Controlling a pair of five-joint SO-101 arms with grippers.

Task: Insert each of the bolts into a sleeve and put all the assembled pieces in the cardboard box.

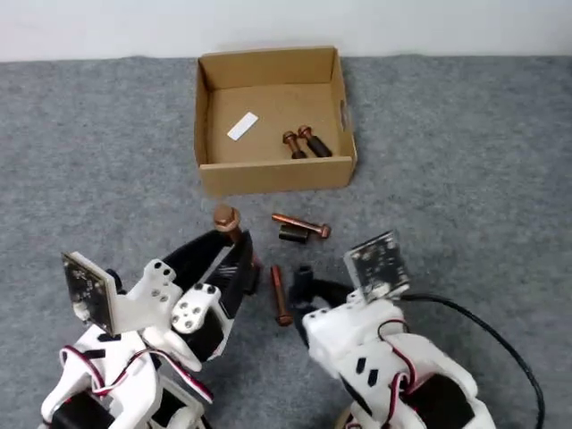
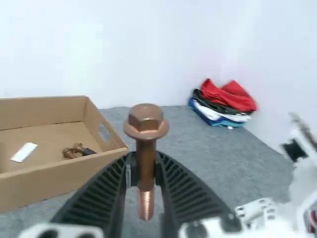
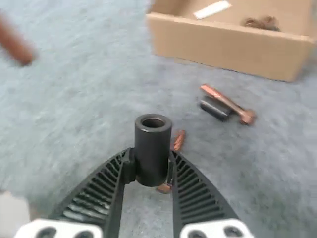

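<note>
Left pincer (image 2: 145,171) clamps a copper hex-head bolt (image 2: 146,124), right pincer (image 3: 150,168) grips a black cylindrical sleeve (image 3: 152,141); shank and bore should align coaxially.

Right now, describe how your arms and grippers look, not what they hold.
Both arms, left arm and right arm, are white plastic shells. The left gripper and right gripper have black ribbed fingers on white bases. Red and white wires loop over the left arm; a black cable trails from the right.
</note>
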